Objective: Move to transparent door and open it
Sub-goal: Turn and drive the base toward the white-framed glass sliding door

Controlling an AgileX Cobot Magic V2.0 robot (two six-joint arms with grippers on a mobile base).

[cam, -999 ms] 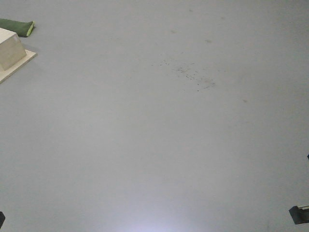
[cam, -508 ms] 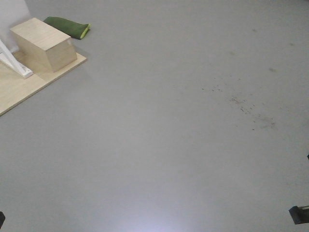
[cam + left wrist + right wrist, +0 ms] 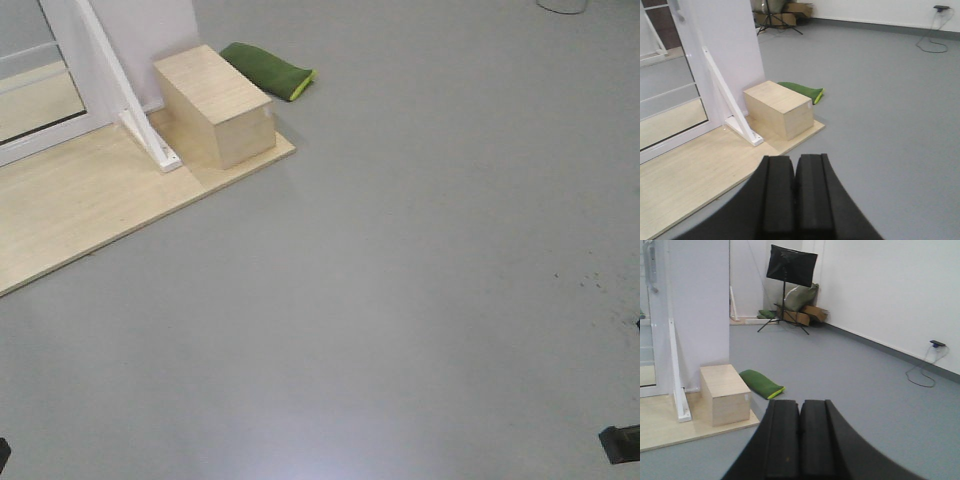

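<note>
The transparent door (image 3: 35, 95) shows at the far left of the front view: glass in a glossy white frame, standing on a pale wooden base board (image 3: 90, 210). The left wrist view shows the door's glass (image 3: 667, 102) with thin white bars. In the right wrist view only a sliver of the door (image 3: 646, 340) is seen, with a grey handle (image 3: 651, 264) on its stile. My left gripper (image 3: 795, 162) is shut and empty, high above the grey floor, well short of the door. My right gripper (image 3: 800, 405) is likewise shut and empty.
A white panel with a slanted brace (image 3: 732, 107) stands right of the glass. A wooden box (image 3: 212, 105) sits on the board's corner, a green bag (image 3: 268, 68) behind it. A black music stand (image 3: 790, 270), cardboard boxes and a floor cable (image 3: 922, 375) lie farther off.
The front view has swung left: the wooden box, board and green bag slid right and down, and the white door frame came into sight. Both grippers stay shut.
</note>
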